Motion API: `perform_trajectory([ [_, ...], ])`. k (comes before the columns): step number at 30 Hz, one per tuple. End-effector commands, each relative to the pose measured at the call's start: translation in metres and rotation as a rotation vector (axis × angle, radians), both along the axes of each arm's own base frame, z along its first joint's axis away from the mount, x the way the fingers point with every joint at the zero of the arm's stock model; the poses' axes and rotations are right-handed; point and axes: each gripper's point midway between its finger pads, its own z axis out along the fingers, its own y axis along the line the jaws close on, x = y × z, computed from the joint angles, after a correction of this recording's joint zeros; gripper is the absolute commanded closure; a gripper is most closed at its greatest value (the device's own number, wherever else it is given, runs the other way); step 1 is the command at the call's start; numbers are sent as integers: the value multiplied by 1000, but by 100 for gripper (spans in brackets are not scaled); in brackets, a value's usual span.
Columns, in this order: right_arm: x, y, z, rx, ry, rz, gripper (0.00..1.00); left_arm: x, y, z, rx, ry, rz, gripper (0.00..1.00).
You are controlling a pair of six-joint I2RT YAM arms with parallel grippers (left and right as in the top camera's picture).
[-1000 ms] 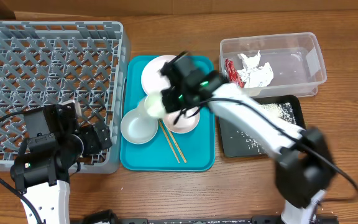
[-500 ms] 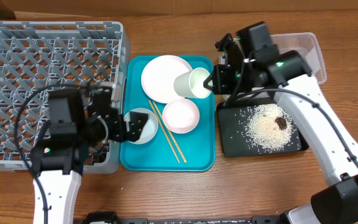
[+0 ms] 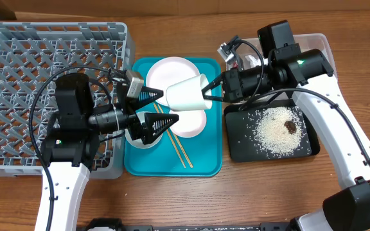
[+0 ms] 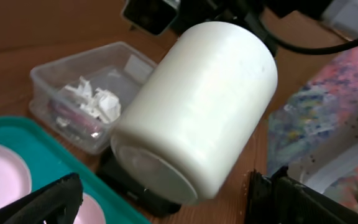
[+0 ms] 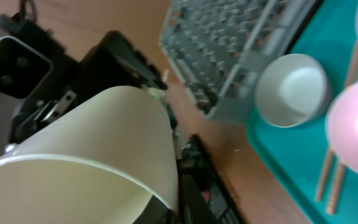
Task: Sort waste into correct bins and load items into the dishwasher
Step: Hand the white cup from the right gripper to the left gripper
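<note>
Right gripper (image 3: 208, 92) pinched on the rim of the cup (image 3: 186, 95); the cup lies on its side above the teal tray (image 3: 204, 163). Left gripper (image 3: 167, 107) spread wide, fingers flanking the cup base with gaps on both sides. Underneath: plate (image 3: 162, 69), pink bowl (image 3: 190, 126), chopsticks (image 3: 180, 151). Rice (image 3: 272, 131) on black tray (image 3: 236, 151); napkin (image 4: 92, 99) in tub (image 4: 114, 55).
</note>
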Motion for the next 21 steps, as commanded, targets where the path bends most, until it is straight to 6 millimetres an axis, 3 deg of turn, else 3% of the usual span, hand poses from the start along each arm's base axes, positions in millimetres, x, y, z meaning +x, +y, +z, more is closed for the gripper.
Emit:
perform_trajectory([
  [1, -18, 12, 23, 123, 8, 94, 96, -11, -7, 22, -58, -67, -96, 0],
  [7, -27, 19, 24, 129, 12, 124, 96, -12, -9, 28, -75, -83, -115, 0],
  [21, -32, 23, 25, 136, 20, 143, 96, -27, -37, 38, -83, -161, -224, 0],
])
